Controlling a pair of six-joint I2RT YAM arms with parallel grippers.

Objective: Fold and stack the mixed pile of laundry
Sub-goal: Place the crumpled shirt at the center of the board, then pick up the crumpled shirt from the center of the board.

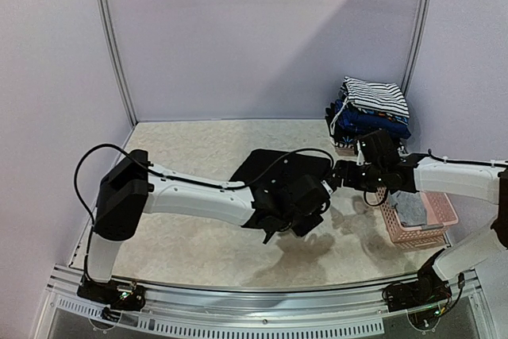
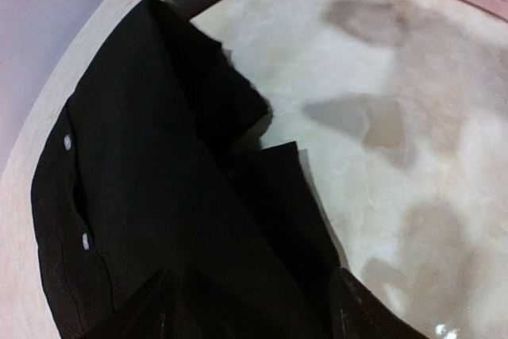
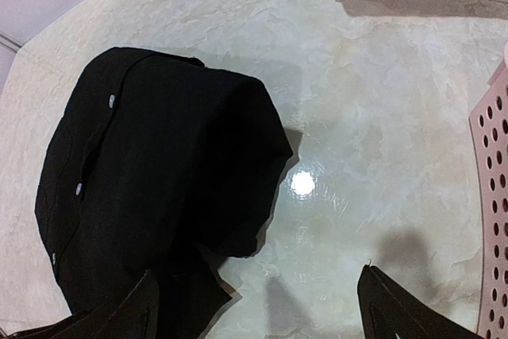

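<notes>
Black garment [image 3: 159, 188] lies loosely bunched mid-worktop [image 1: 190, 148], with 1 side rolled over into a soft hump. A row of small white buttons [image 3: 111, 101] runs along its left edge.

Left claw [image 2: 252, 291] hangs over the garment's near end with jaws parted. I see cloth under it but nothing pinched. Right claw [image 3: 258, 283] is open too, 1 finger over the near corner and the other over bare worktop.

Striped garment [image 1: 375, 94] tops a folded stack [image 1: 369, 117] at the far right. Grey garment [image 1: 413, 208] sits in the pink basket [image 1: 444, 216].

Handling, my read:
- The black piece looks thin, limp and light, so it will sag and drag, not slide as a sheet.
- The glossy worktop may let it skid.
- I'd pinch a single layer at 2 corners of the buttoned edge, 1 per claw.
- I'd avoid the rolled hump, where a grip would take several layers.
</notes>
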